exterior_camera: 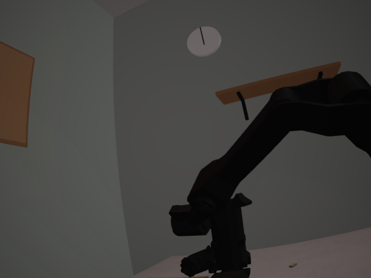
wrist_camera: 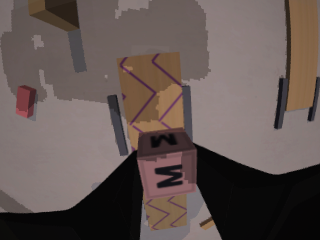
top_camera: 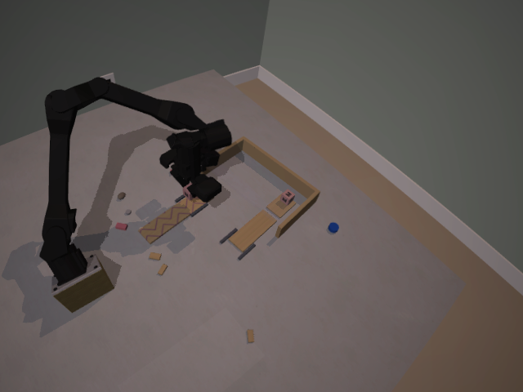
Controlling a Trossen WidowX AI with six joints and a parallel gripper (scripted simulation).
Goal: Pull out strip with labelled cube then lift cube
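Observation:
My gripper (top_camera: 189, 191) (wrist_camera: 164, 152) is shut on a pink cube (top_camera: 187, 192) (wrist_camera: 168, 175) with black M-like marks. In the wrist view the cube is between both fingertips, above a zigzag-patterned wooden strip (top_camera: 164, 222) (wrist_camera: 142, 102), with space beneath it. The strip lies between two dark rails; the cube and fingers hide part of it. A plain wooden strip (top_camera: 253, 229) (wrist_camera: 302, 55) lies to the right, with a gap between it and a short wooden piece (top_camera: 276, 207). A second pink cube (top_camera: 288, 197) with a dark mark stands on that short piece.
A low wooden wall (top_camera: 276, 162) borders the far side of the strips. Dark rails (top_camera: 246, 251) (wrist_camera: 280, 107) flank the plain strip. A blue disc (top_camera: 333, 228) lies beyond the wall. A red block (top_camera: 121, 226), small stones and several small wood pieces lie nearer the base.

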